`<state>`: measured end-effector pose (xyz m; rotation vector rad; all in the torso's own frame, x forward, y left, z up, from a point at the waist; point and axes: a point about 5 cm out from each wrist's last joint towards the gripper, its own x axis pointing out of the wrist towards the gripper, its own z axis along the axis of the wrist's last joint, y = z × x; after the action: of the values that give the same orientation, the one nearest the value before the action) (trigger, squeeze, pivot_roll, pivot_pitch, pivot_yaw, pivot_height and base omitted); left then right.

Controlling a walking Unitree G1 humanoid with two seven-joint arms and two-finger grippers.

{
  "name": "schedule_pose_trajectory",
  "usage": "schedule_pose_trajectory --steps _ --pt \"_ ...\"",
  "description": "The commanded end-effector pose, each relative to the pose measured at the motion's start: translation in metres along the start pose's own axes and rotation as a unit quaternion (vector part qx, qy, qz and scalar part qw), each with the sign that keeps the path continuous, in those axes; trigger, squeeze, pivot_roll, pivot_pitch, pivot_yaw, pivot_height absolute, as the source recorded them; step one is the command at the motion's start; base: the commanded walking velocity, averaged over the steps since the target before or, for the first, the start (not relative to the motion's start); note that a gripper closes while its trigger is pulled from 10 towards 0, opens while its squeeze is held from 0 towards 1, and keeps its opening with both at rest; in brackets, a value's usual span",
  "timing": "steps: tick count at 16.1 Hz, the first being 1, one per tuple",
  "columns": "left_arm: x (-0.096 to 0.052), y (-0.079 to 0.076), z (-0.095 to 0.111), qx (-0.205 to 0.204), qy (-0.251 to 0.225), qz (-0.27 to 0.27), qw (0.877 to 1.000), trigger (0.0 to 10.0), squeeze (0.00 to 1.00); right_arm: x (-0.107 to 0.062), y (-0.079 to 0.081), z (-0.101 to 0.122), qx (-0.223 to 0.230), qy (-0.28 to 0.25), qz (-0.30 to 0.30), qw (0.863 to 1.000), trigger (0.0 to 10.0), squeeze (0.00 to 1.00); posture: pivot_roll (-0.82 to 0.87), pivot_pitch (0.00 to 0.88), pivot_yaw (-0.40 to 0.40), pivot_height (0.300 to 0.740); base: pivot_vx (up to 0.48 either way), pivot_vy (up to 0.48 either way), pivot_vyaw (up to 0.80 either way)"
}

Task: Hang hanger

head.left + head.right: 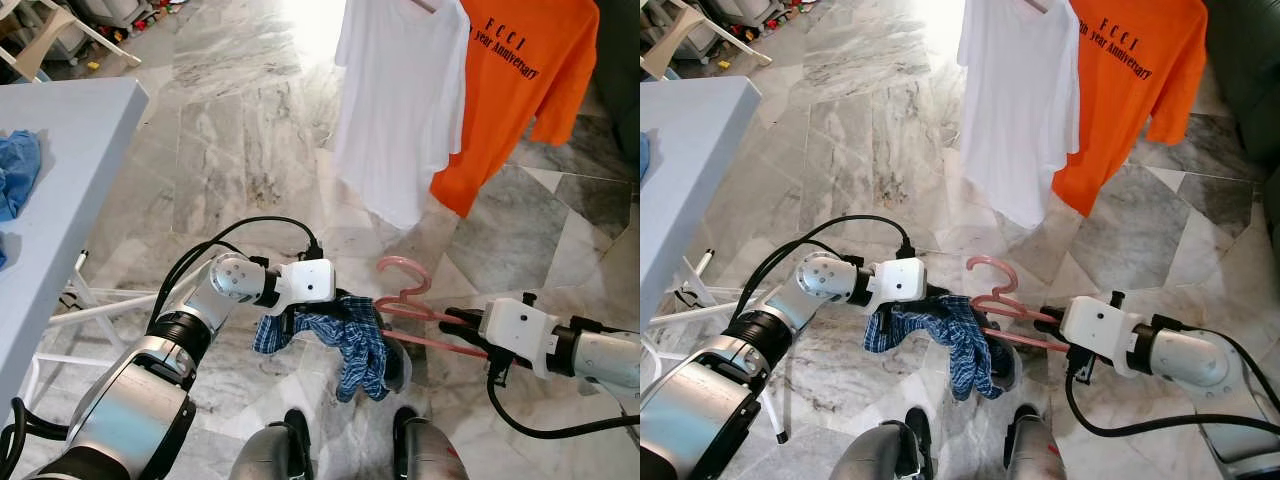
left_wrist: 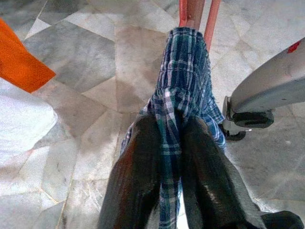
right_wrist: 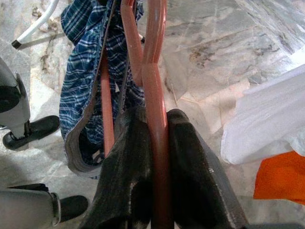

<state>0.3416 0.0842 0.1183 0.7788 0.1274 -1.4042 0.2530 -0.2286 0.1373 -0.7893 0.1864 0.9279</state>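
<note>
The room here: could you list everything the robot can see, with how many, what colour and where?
Plaid garment: one, blue checked, draped over the hanger, between the grippers.
Hanger: one, pink, low in front of the robot.
White T-shirt: one, hanging ahead.
Orange T-shirt: one, black lettering, hanging beside the white one, to its right.
Table: one, pale blue-grey, on the robot's left.
Blue cloth: one, on the table.
Floor: grey-white marble.
Left gripper: black fingers shut on the plaid garment.
Right gripper: black fingers shut on the hanger.
</note>
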Motion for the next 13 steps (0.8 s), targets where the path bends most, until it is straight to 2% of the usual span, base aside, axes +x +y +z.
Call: schedule_pose_trajectory --steps 1,2,9,11,13 --pt "0.0 -0.008 -0.009 -0.011 0.017 -0.016 1.0 0.0 0.0 0.002 -0.002 0.004 0.0 -0.017 -0.013 1.0 10.0 0.92 -0.2 0.263 0.15 0.74 0.0 0.0 0.0" --pt "-0.001 -0.006 -0.009 -0.01 0.019 -0.011 1.0 0.0 0.0 0.003 -0.004 0.003 0.002 -0.018 -0.015 1.0 10.0 1.0 -0.2 0.262 0.152 0.74 0.0 0.0 0.0" --pt "-0.002 -0.007 -0.011 -0.027 0.011 -0.012 1.0 0.0 0.0 0.005 -0.004 0.003 -0.001 -0.02 -0.018 1.0 10.0 1.0 -0.19 0.267 0.16 0.74 0.0 0.0 0.0" --pt "-0.004 -0.005 -0.014 -0.018 0.027 0.004 0.999 0.0 0.0 0.002 -0.008 0.004 -0.011 -0.016 -0.021 1.0 10.0 1.0 -0.19 0.266 0.162 0.74 0.0 0.0 0.0" --pt "-0.009 0.003 -0.019 -0.023 0.054 0.063 0.996 0.0 0.0 -0.008 -0.022 0.014 -0.002 -0.033 -0.04 0.999 10.0 1.0 -0.19 0.265 0.162 0.74 0.0 0.0 0.0"
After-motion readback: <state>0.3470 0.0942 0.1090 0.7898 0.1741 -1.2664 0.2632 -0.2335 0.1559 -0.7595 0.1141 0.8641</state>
